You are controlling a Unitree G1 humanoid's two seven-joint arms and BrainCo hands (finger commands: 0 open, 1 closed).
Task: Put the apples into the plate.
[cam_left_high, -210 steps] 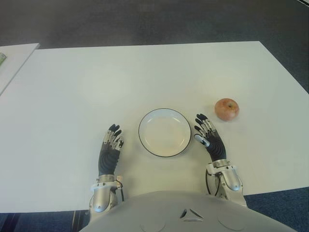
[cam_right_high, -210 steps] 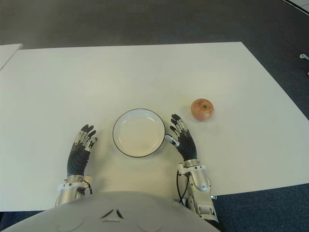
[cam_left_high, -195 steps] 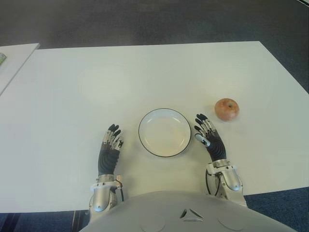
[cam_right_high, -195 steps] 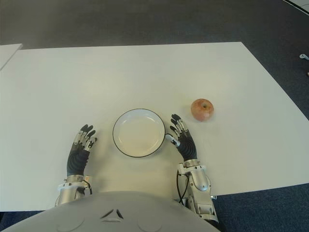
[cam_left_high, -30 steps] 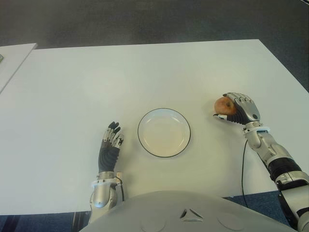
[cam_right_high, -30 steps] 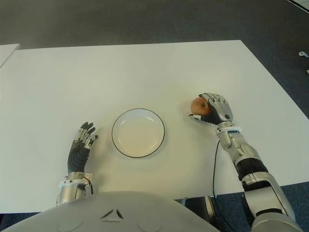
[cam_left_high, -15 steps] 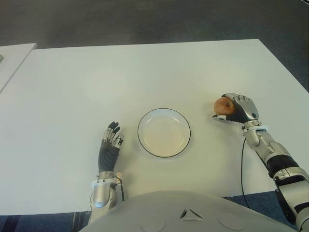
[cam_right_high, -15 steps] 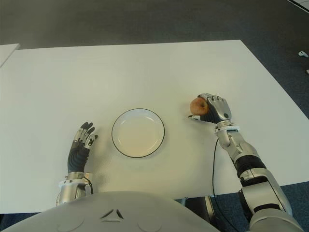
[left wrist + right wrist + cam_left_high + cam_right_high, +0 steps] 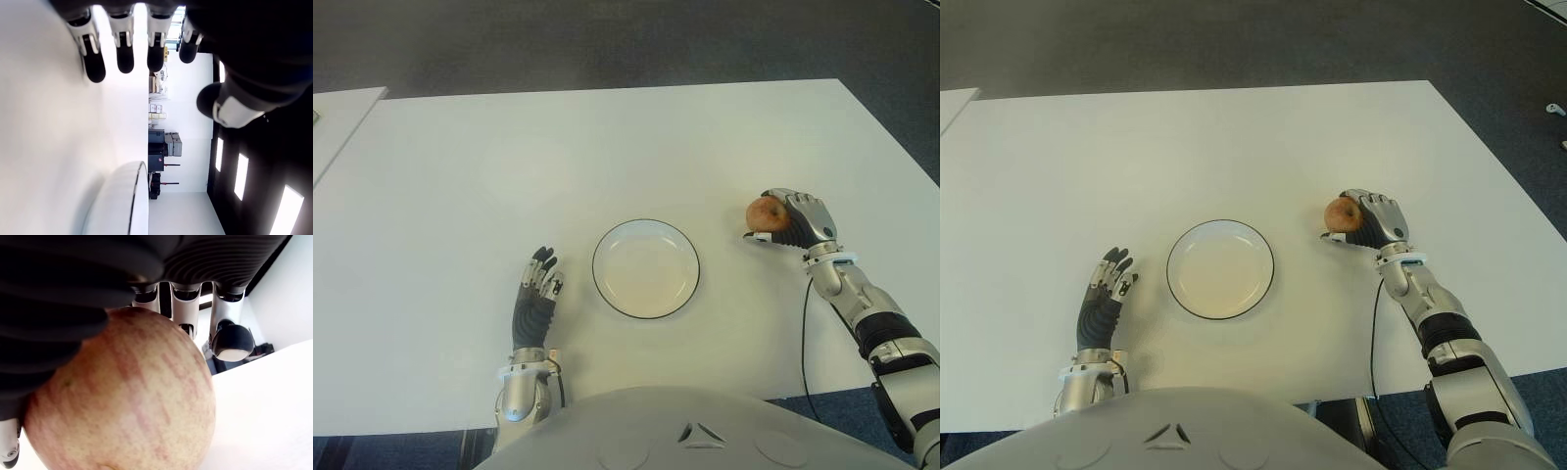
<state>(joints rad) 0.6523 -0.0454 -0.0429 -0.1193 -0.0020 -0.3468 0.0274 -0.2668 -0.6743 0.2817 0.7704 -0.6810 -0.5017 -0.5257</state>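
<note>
Gripping the apple (image 9: pixel 765 213) at the right of the frame, the right hand (image 9: pixel 798 221) has its fingers curled over the top while the fruit sits on or just above the table (image 9: pixel 607 147). The round apple could slip from that partial hold on the way to the plate (image 9: pixel 646 268) at centre, and roll. The left hand (image 9: pixel 535 294), fingers extended and empty, shows to the plate's left.

White table (image 9: pixel 607 147) carries an empty plate (image 9: pixel 646 268) near its front edge; left hand (image 9: pixel 534 299) shows just beside the plate.
</note>
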